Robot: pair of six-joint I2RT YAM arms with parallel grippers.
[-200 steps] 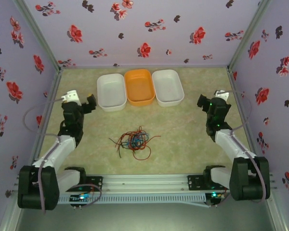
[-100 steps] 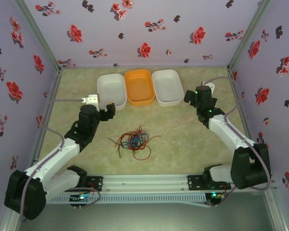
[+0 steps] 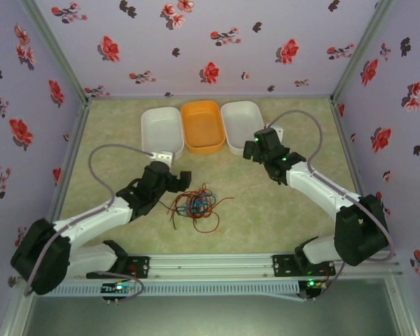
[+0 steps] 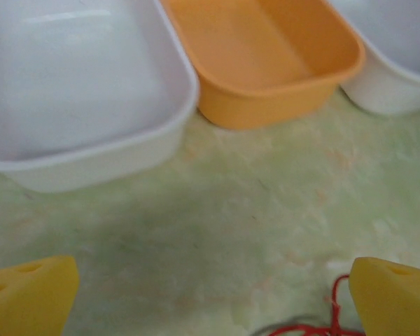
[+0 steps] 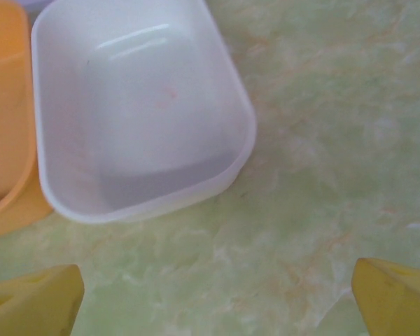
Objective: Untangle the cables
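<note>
The cables [image 3: 194,205] lie in one tangled heap of red, dark and blue on the table [image 3: 266,210], near its front middle. Just left of the heap, the left gripper [image 3: 178,180] hangs wide open and holds nothing. Further right, the right gripper [image 3: 257,145] is also wide open and empty, just beside the right white tray [image 3: 243,126].

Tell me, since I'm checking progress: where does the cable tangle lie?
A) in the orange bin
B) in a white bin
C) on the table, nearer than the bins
C: the cable tangle lies on the table, nearer than the empty orange bin, left white bin and right white bin.
</note>
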